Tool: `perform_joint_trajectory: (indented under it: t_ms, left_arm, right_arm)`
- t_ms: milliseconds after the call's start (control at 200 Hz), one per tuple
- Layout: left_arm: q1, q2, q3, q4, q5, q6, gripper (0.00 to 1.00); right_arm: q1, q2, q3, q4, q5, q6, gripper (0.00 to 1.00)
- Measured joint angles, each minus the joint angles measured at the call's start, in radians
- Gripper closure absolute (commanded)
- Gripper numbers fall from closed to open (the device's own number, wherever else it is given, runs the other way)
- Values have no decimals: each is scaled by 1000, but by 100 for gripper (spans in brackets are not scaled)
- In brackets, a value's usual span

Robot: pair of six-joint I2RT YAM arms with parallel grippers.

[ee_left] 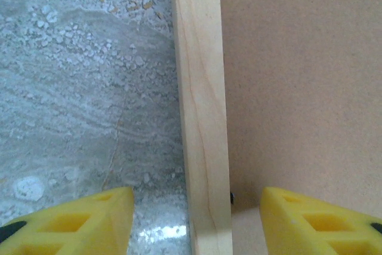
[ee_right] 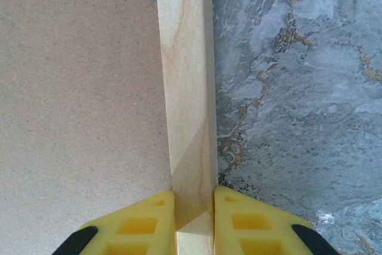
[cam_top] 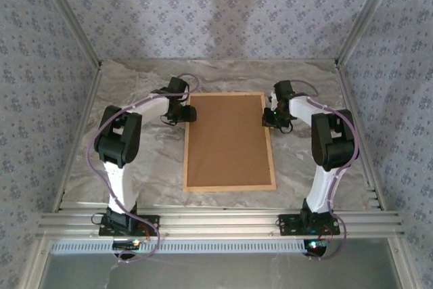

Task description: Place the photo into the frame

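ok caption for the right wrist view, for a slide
Right jaws shut on the light wood frame, between brown backing board and marble table

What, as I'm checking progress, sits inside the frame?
A plain brown backing board fills the frame, edge to edge. Anything beneath the board is covered and cannot be seen.

L gripper (ee_left: 196, 207) jaws apart, R gripper (ee_right: 194, 207) pinched on frame (ee_right: 184, 76) — L arm (cam_top: 120, 141), R arm (cam_top: 331, 141) elbows bent
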Motion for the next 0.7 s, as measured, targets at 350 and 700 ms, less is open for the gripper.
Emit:
perform_joint_trajectory:
  t_ms: [350, 700]
  left_arm:
    - [6, -24, 20, -39, -14, 13, 55]
    - [6, -14, 38, -71, -22, 26, 61]
  right_arm:
    - [0, 0, 0, 0, 0, -3, 81]
    - [0, 0, 0, 0, 0, -3, 81]
